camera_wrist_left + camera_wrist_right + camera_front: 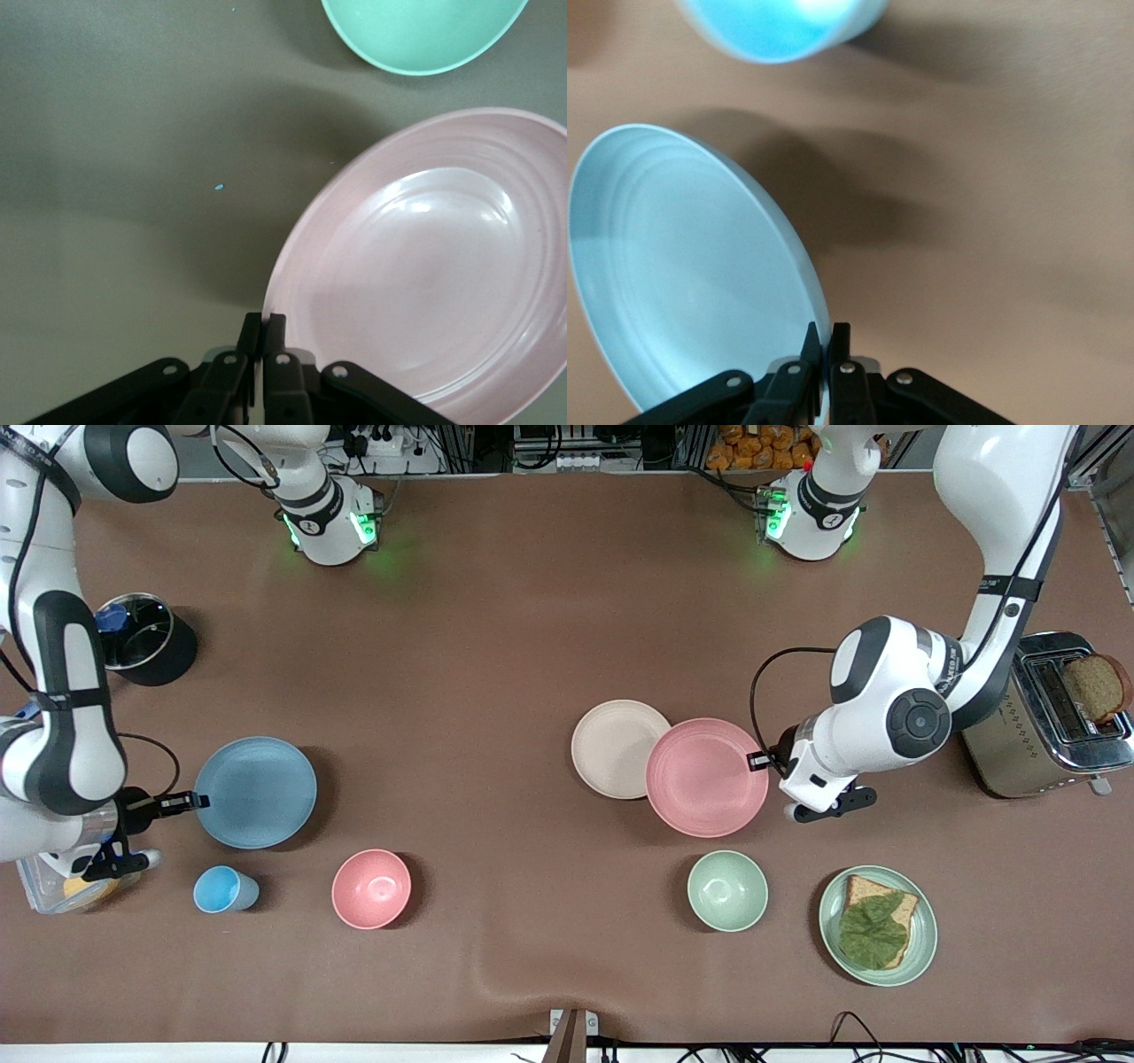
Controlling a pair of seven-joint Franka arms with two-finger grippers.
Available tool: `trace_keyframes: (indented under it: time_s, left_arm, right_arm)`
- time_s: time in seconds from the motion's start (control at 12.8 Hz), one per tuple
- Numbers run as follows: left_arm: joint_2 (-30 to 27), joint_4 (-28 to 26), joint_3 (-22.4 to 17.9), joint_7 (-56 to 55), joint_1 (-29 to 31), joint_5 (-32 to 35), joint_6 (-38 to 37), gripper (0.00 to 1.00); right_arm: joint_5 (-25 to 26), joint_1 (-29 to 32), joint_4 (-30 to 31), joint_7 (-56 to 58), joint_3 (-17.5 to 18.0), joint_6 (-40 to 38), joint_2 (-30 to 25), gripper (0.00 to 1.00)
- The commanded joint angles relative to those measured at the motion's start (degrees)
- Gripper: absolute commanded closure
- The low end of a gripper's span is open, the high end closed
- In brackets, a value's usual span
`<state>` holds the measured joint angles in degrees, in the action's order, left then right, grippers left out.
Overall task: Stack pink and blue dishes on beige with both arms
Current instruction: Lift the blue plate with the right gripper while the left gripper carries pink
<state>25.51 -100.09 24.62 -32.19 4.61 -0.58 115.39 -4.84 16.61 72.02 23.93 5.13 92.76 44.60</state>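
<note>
Two Franka arms each pinch a plate by its rim above a brown table (496, 620). The left gripper (760, 761), reaching from the left arm's end of the table, has its fingers clamped on the edge of the pink plate (706, 777), which the left wrist view shows tilted, with a shadow on the cloth under it; the fingers (275, 329) sit tight on the pale rim there. In the front view the pink plate's edge overlaps the beige plate (616, 747), which lies flat near the table's middle. The right gripper (197, 801), at the right arm's end of the table, is closed on the rim of the blue plate (255, 791); the right wrist view shows that plate tilted, with the fingers (841, 341) nipped on its thin edge and a shadow cast beside it. Along the table's edge nearest the front camera stand a small blue cup (224, 889), a pink bowl (371, 888), a green bowl (727, 890) and a green plate (919, 948) carrying bread topped with a leaf. A toaster (1028, 753) holding a slice stands at the left arm's end, a dark pot (146, 640) at the right arm's end
</note>
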Motion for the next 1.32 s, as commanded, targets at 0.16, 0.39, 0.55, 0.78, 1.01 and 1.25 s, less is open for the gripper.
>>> trace_keyframes:
  time_s: [0.16, 0.39, 0.55, 0.78, 1.01, 1.25]
  left_arm:
    - [0.2, 0.2, 0.1, -1.4, -0.5, -1.2, 0.6, 1.0]
    - [-0.3, -3.1, 0.5, -1.4, -1.6, -1.2, 1.7, 1.0]
    - [0.1, -4.2, 1.3, -2.8, -2.2, -1.2, 3.6, 1.0]
    - [1.0, -4.4, 1.3, -8.6, -6.1, -1.2, 6.3, 1.0]
    - [0.9, -6.0, 1.3, -10.9, -8.2, -1.2, 7.3, 1.0]
    - [0.8, -8.6, 1.3, -11.8, -9.3, -1.2, 11.2, 1.0]
  right_arm:
    - [-8.6, 0.3, -6.6, -5.2, 0.9, -15.5, -0.4, 1.0]
    - [-20.0, -0.3, -6.4, -8.8, 1.2, -20.3, -0.3, 1.0]
    - [-22.1, -3.3, -6.0, -12.1, 1.0, -20.3, -0.2, 1.0]
    - [-24.1, -4.6, -6.0, -16.8, 1.1, -22.4, -0.1, 1.0]
    - [-25.8, -3.7, -5.9, -16.9, 1.1, -27.9, 0.0, 1.0]
    - [-28.7, -3.7, -5.7, -19.7, 1.0, -33.9, 0.0, 1.0]
